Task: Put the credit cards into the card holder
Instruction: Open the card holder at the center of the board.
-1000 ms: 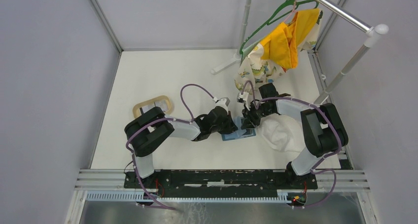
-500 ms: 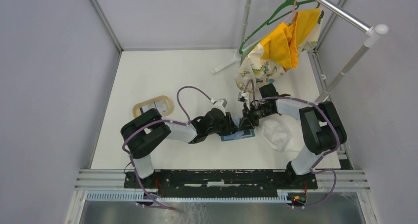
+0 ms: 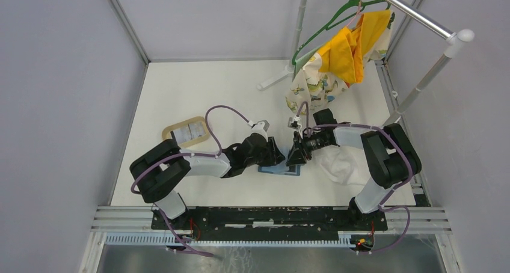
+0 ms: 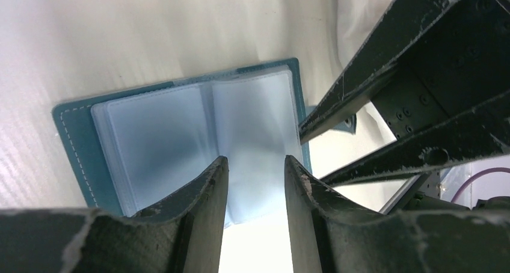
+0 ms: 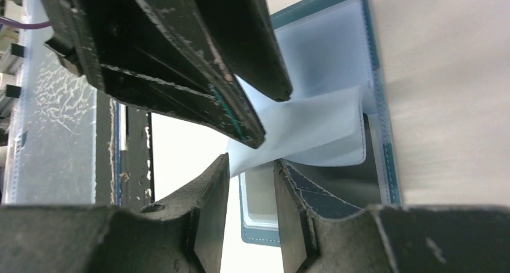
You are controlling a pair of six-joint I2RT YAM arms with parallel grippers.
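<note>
Two claws meet at mid counter point(image 3: 198, 86) over the card holder point(image 3: 279, 171); holder lies flat on the counter, opened out, blue cover down, clear sleeve pages facing up; left claw point(image 3: 278, 159) comes in from the left, right claw point(image 3: 296, 159) from the right, tips near each other above the holder; left wrist view: left claw point(image 4: 255, 165) released, fingers apart, nothing between them, holder point(image 4: 162, 134) just beyond the tips, right claw's fingers point(image 4: 361, 86) angled in at the right; right wrist view: right claw point(image 5: 251, 165) fingers parted, not clenched; one clear sleeve page point(image 5: 313, 128) is lifted off the holder point(image 5: 337, 62) and curls toward the gap between those tips; cannot tell if it touches them; left claw's fingers point(image 5: 228, 44) sit above that page; no card seen in either claw; pale card point(image 3: 192, 130) lies in the tan oval tray point(image 3: 167, 131), well to the left of the holder; black cards not made out; white cloth point(image 3: 340, 162) bunched just right of the holder under the right arm; clothes rack point(image 3: 415, 11) at far right with yellow garment point(image 3: 349, 47) and green hanger point(image 3: 325, 26).
</note>
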